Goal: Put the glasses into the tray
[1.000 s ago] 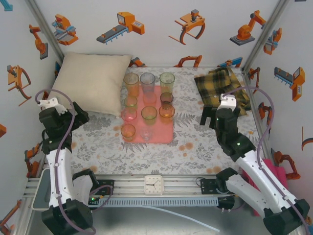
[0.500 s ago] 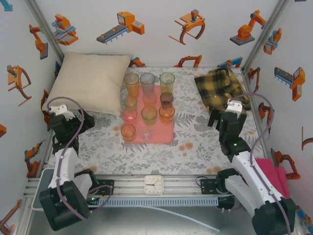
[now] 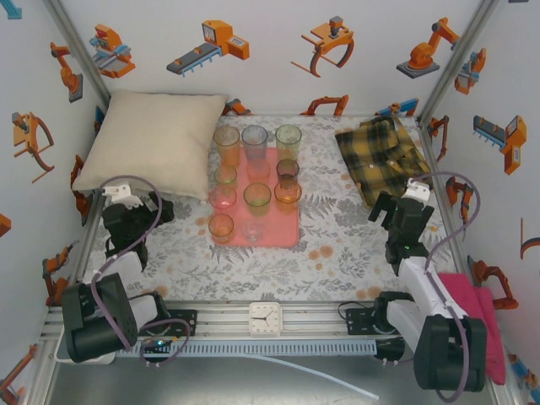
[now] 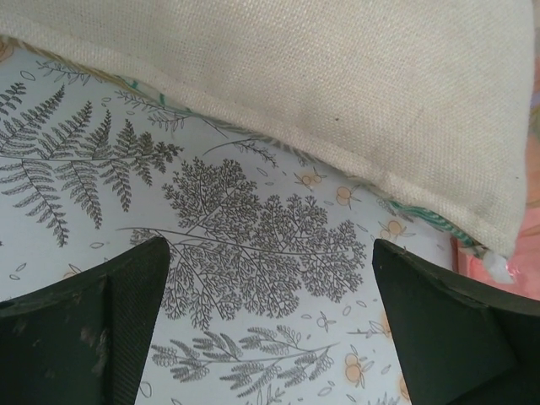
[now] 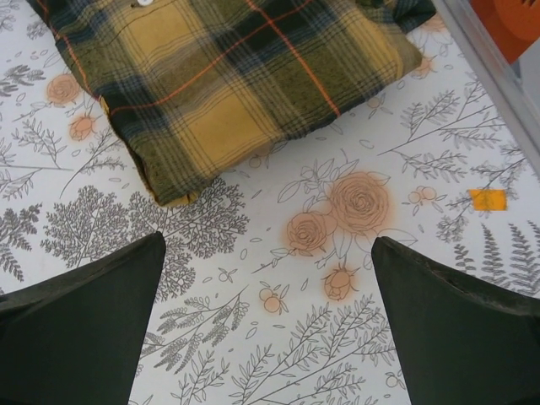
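Standing glasses [image 3: 257, 197] grouped on the pink tray [image 3: 283, 224] at the middle of the tabletop [image 3: 346, 253].
Left tool [image 4: 270, 253]: jaws apart, empty, just beside the cream pillow [image 4: 337, 84]. Right tool [image 5: 268, 245]: jaws apart, empty, near the plaid cloth [image 5: 228, 76].

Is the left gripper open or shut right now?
Open: on the left gripper the jaws stand wide apart, with just tablecloth between them.

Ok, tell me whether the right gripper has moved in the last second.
Yes. The right gripper has slid right and slightly toward the front, from the middle of the plaid cloth's near edge toward its right corner.
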Controlling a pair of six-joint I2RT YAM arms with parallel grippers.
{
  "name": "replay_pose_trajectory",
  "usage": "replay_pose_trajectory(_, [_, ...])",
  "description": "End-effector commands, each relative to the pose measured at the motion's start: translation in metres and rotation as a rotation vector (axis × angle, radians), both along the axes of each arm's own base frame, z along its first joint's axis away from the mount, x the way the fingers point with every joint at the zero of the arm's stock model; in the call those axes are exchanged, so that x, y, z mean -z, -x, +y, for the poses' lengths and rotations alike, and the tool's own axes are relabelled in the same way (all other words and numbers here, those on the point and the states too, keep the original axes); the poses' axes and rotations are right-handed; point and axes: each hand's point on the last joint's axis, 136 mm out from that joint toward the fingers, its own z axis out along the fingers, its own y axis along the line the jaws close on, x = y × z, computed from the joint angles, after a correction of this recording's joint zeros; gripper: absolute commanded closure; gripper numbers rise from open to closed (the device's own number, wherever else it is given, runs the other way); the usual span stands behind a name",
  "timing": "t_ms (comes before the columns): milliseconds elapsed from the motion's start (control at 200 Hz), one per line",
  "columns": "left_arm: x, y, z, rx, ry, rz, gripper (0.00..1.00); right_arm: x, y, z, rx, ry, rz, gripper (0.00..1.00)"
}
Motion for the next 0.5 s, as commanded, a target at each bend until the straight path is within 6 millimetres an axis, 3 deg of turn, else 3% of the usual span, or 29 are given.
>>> replay_pose_trajectory(0, [-0.019, -0.006, 0.000, 0.003, -0.041, -0.121, 0.03, -0.026, -0.006, 0.000, -0.008, 0.011, -0.167, 0.01])
replay_pose_trajectory(496, [-0.010, -0.006, -0.002, -0.011, -0.062, -0.183, 0.03, -0.013, -0.009, -0.009, 0.009, 0.082, -0.203, 0.01])
